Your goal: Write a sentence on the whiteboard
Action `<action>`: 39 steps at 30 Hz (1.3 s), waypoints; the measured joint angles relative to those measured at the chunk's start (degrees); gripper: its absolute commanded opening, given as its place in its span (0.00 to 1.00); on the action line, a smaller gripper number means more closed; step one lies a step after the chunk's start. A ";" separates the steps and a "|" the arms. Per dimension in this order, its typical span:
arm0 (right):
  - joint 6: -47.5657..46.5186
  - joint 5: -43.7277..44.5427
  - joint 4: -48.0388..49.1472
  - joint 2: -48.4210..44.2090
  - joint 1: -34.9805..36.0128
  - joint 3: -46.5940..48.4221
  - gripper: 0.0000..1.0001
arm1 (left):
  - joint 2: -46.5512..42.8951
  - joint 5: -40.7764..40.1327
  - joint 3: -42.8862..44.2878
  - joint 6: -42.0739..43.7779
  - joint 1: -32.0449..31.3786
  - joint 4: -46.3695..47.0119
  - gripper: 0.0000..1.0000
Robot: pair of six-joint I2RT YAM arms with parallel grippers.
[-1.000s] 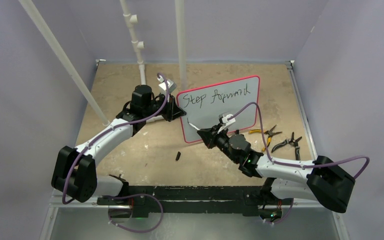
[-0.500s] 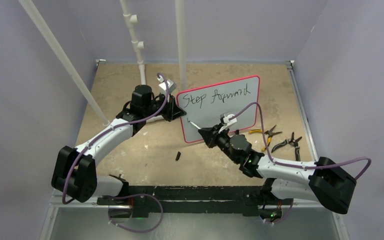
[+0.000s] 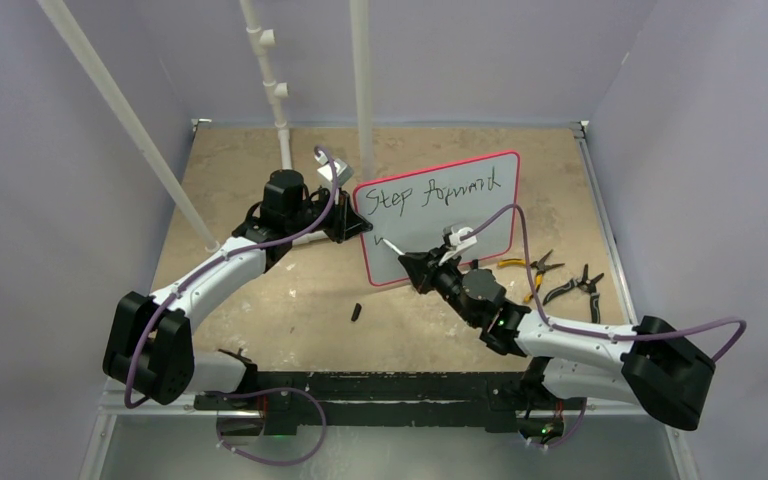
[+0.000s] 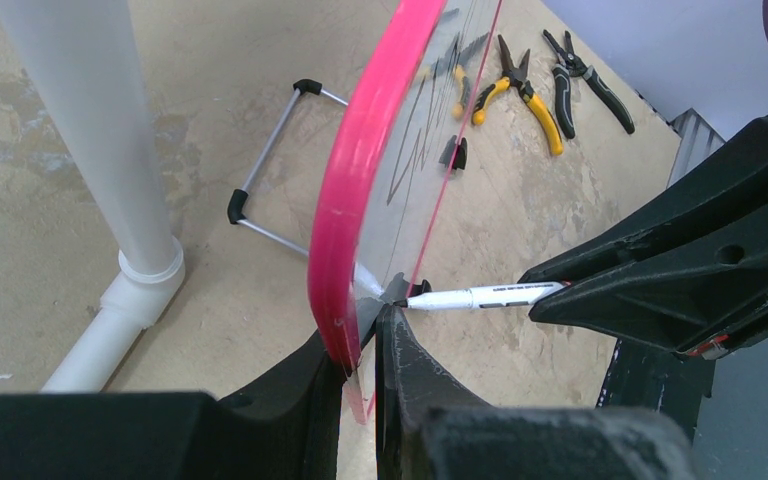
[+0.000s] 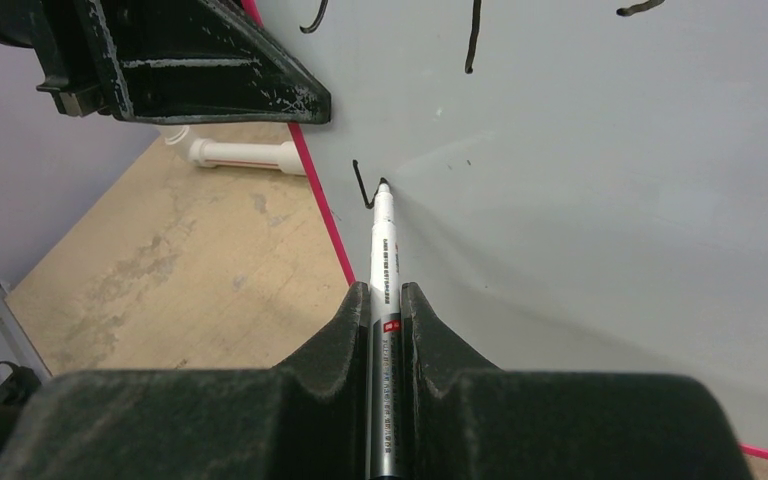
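Note:
The whiteboard [image 3: 415,232], white with a pink-red frame [image 4: 370,170], stands tilted at mid table. Its top line of the sentence [image 3: 447,190] reads "Step forward". My left gripper [image 3: 358,225] [image 4: 360,335] is shut on the board's left edge, one finger on each side. My right gripper [image 3: 407,265] [image 5: 387,295] is shut on a white marker [image 5: 382,250] [image 4: 485,295]. The marker's black tip touches the board [image 5: 580,200] near its lower left. A short hooked black stroke [image 5: 363,190] lies right at the tip.
Yellow-handled pliers [image 3: 530,268] and black-handled pliers [image 3: 575,285] lie right of the board. A small black cap [image 3: 356,312] lies on the table in front of the board. White pipe posts [image 3: 285,140] [image 3: 362,100] rise behind the left gripper, with a pipe elbow [image 4: 130,300] at the base.
My right gripper and the marker have shifted slightly up and to the right along the board's lower left. The left arm and the board have not moved.

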 measured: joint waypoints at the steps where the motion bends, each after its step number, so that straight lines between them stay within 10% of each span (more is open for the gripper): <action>1: -0.09 0.24 0.00 -0.17 0.00 0.02 0.00 | 0.00 0.00 0.00 0.00 0.00 0.00 0.00; 39: 1.44 2.45 -1.84 -2.47 -0.04 -1.62 0.00 | 0.02 0.04 0.00 0.00 0.00 0.00 0.00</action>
